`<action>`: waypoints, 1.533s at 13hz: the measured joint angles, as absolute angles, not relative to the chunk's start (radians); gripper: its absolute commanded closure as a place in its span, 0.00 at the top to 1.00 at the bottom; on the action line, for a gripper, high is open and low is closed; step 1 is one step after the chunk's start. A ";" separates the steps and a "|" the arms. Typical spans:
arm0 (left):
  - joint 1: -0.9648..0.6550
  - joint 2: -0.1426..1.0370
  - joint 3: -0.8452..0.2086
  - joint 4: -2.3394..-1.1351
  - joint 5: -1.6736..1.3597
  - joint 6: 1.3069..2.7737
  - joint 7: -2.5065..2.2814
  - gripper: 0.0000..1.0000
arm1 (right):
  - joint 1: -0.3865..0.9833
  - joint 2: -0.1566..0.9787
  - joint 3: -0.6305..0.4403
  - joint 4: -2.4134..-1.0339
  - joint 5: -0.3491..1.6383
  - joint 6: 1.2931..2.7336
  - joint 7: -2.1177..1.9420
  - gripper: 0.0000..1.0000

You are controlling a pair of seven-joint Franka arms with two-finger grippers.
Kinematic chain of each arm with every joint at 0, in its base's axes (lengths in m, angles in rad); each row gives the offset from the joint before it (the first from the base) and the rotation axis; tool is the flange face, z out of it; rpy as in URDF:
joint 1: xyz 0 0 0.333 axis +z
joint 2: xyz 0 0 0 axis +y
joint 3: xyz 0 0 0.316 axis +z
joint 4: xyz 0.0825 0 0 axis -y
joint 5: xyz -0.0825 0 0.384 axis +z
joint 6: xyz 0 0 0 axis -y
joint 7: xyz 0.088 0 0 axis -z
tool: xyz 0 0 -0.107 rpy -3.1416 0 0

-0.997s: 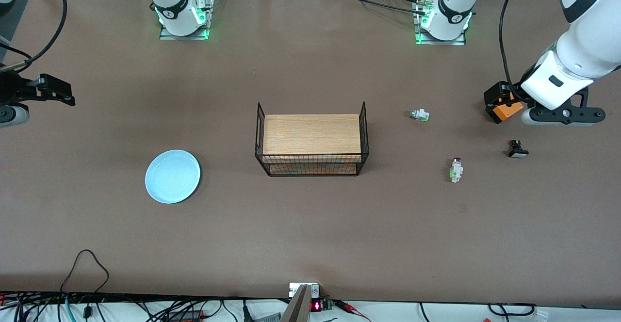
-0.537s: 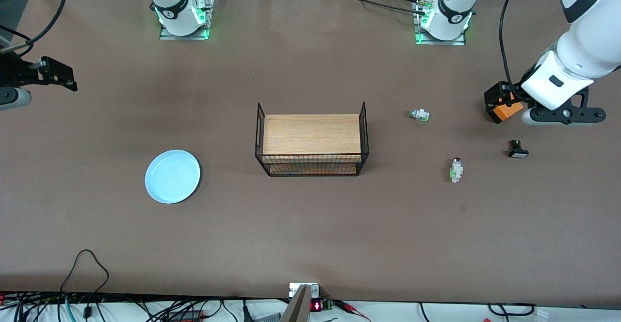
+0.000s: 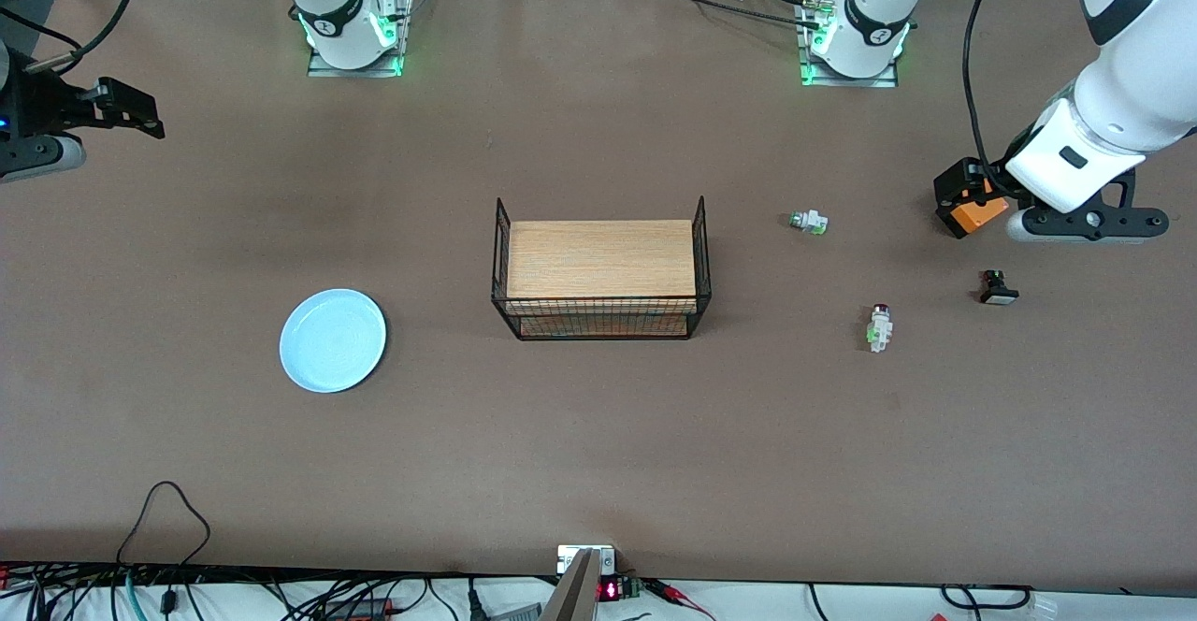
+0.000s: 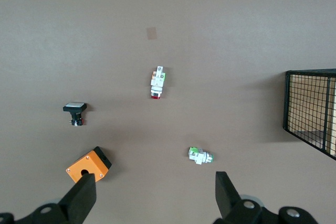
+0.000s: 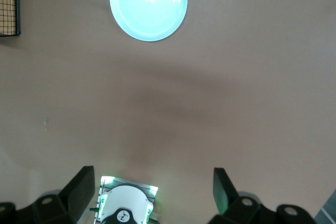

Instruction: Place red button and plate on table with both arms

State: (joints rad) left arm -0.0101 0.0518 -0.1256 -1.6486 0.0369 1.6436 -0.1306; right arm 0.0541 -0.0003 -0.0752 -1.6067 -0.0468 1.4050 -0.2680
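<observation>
Running off the front view's edges: right gripper point(image 3: 56, 125). Showing only a corner of the wire shelf point(image 4: 312, 109) in the left wrist view. Red button point(image 3: 879, 326) markings staying too small to read.

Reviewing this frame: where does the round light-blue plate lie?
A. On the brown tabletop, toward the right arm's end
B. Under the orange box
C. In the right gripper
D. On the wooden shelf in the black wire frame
A: the round light-blue plate lies flat on the bare brown tabletop, apart from the wire-framed wooden shelf, with no gripper touching it.
</observation>
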 measured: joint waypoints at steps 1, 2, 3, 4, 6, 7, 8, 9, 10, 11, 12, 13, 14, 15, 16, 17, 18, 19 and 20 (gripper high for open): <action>-0.010 0.053 -0.126 -1.649 0.038 1.644 -0.131 1.00 | 0.054 -0.001 -0.075 -1.607 -0.047 1.410 -0.268 1.00; -0.010 0.055 -0.126 -1.649 0.047 1.644 -0.130 1.00 | 0.054 -0.001 -0.075 -1.606 -0.047 1.418 -0.267 1.00; -0.011 0.056 -0.126 -1.649 0.066 1.644 -0.130 1.00 | 0.054 0.001 -0.075 -1.600 -0.047 1.425 -0.266 1.00; -0.012 0.057 -0.128 -1.648 0.079 1.644 -0.130 1.00 | 0.054 0.005 -0.075 -1.591 -0.047 1.429 -0.266 1.00; -0.014 0.058 -0.130 -1.648 0.083 1.644 -0.130 1.00 | 0.054 0.018 -0.075 -1.567 -0.047 1.434 -0.266 1.00; -0.014 0.058 -0.131 -1.648 0.083 1.644 -0.130 1.00 | 0.054 0.026 -0.074 -1.553 -0.047 1.434 -0.266 1.00; -0.015 0.058 -0.131 -1.646 0.083 1.644 -0.130 1.00 | 0.055 0.033 -0.072 -1.543 -0.047 1.434 -0.266 1.00; -0.015 0.058 -0.132 -1.641 0.083 1.645 -0.130 1.00 | 0.055 0.037 -0.071 -1.538 -0.047 1.434 -0.266 1.00; -0.015 0.058 -0.133 -1.636 0.083 1.645 -0.130 1.00 | 0.055 0.040 -0.071 -1.535 -0.048 1.434 -0.266 1.00; -0.016 0.059 -0.133 -1.633 0.083 1.645 -0.130 1.00 | 0.055 0.042 -0.071 -1.534 -0.051 1.434 -0.265 1.00; -0.016 0.059 -0.133 -1.631 0.083 1.645 -0.130 1.00 | 0.054 0.044 -0.071 -1.534 -0.058 1.434 -0.263 1.00; -0.016 0.061 -0.133 -1.631 0.083 1.645 -0.130 1.00 | 0.054 0.047 -0.072 -1.534 -0.068 1.434 -0.251 1.00; -0.016 0.061 -0.133 -1.630 0.083 1.645 -0.130 1.00 | 0.052 0.050 -0.074 -1.534 -0.075 1.434 -0.235 1.00; -0.016 0.062 -0.133 -1.630 0.083 1.645 -0.130 1.00 | 0.050 0.052 -0.077 -1.533 -0.078 1.434 -0.228 1.00; -0.016 0.062 -0.133 -1.630 0.083 1.645 -0.130 1.00 | 0.048 0.055 -0.079 -1.533 -0.078 1.434 -0.225 1.00; -0.016 0.063 -0.133 -1.630 0.083 1.645 -0.130 1.00 | 0.046 0.058 -0.079 -1.532 -0.078 1.434 -0.224 1.00; -0.016 0.063 -0.133 -1.630 0.083 1.645 -0.130 1.00 | 0.046 0.060 -0.079 -1.532 -0.078 1.434 -0.223 1.00; -0.016 0.063 -0.134 -1.630 0.083 1.645 -0.130 1.00 | 0.046 0.061 -0.079 -1.532 -0.079 1.434 -0.222 1.00; -0.016 0.063 -0.134 -1.630 0.083 1.645 -0.130 1.00 | 0.046 0.061 -0.079 -1.532 -0.079 1.434 -0.222 1.00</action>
State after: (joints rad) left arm -0.0157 0.0626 -0.1342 -1.6297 0.0829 1.6445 -0.1299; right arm 0.0457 0.0613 -0.0792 -1.5324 -0.0785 1.4342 -0.2223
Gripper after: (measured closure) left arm 0.000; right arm 0.000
